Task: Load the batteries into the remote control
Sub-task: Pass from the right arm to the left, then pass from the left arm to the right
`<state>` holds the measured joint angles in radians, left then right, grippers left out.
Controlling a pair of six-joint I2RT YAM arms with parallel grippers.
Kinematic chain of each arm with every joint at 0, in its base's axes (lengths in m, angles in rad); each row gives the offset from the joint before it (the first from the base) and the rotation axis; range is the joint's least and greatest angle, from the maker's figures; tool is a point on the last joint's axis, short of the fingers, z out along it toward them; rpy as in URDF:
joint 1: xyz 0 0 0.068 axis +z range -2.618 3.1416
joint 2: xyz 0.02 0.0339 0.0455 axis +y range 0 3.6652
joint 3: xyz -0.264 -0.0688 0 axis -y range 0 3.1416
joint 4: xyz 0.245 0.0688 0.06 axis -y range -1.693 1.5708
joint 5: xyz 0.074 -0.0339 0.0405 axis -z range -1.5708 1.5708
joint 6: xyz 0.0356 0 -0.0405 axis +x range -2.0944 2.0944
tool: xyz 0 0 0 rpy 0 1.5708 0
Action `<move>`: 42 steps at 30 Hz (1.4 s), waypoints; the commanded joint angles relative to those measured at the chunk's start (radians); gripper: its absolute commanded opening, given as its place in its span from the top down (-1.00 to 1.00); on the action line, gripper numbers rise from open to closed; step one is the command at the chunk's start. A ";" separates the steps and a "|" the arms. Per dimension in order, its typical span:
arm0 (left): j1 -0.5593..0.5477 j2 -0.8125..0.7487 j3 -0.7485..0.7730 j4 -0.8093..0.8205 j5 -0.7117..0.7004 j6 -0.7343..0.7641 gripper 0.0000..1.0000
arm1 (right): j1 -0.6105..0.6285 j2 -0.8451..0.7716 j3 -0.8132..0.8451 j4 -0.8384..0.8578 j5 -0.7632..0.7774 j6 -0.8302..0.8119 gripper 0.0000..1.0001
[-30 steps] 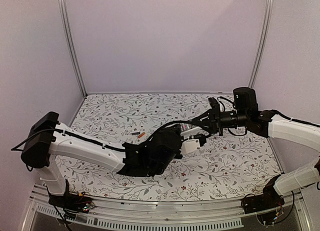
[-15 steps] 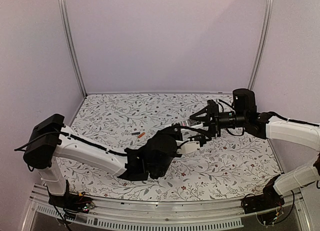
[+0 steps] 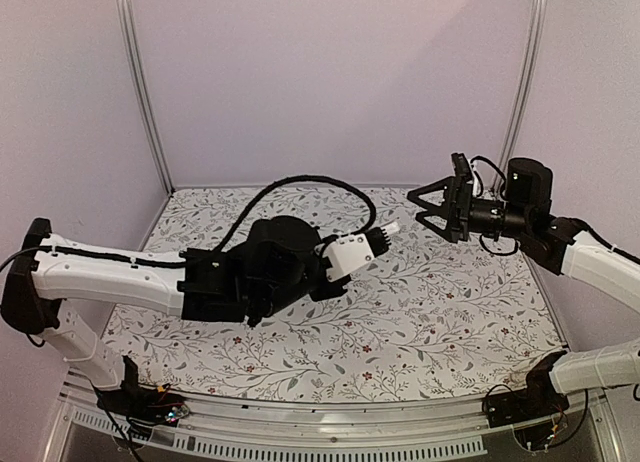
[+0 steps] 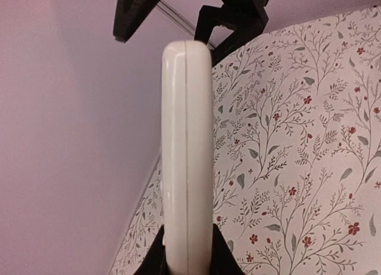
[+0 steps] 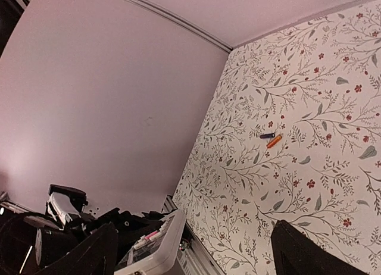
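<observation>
Right wrist, two batteries [image 5: 271, 138], one remote control [image 4: 186, 156]

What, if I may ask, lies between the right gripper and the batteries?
Only bare floral cloth separates right gripper and batteries, shown in the right wrist view.

Soft even light, faint shadows

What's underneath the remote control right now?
Flowered table cover shows beneath; the left gripper holds the remote control off the table. The two batteries lie elsewhere on the cover. The patch directly behind the remote is hidden.
</observation>
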<state>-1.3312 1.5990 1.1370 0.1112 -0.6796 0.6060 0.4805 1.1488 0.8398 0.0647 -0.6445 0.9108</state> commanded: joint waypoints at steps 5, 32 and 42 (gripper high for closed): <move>0.211 -0.191 0.054 -0.308 0.629 -0.456 1.00 | 0.002 -0.136 0.034 -0.032 -0.042 -0.337 -0.82; 0.453 -0.033 0.188 -0.495 1.640 -0.706 1.00 | 0.258 -0.006 0.259 -0.572 -0.115 -0.742 -0.61; 0.408 0.062 0.283 -0.616 1.658 -0.646 1.00 | 0.337 0.089 0.316 -0.609 -0.124 -0.760 -0.34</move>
<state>-0.9020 1.6215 1.3708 -0.4282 0.9401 -0.0765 0.7948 1.2098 1.1267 -0.5102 -0.7731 0.1703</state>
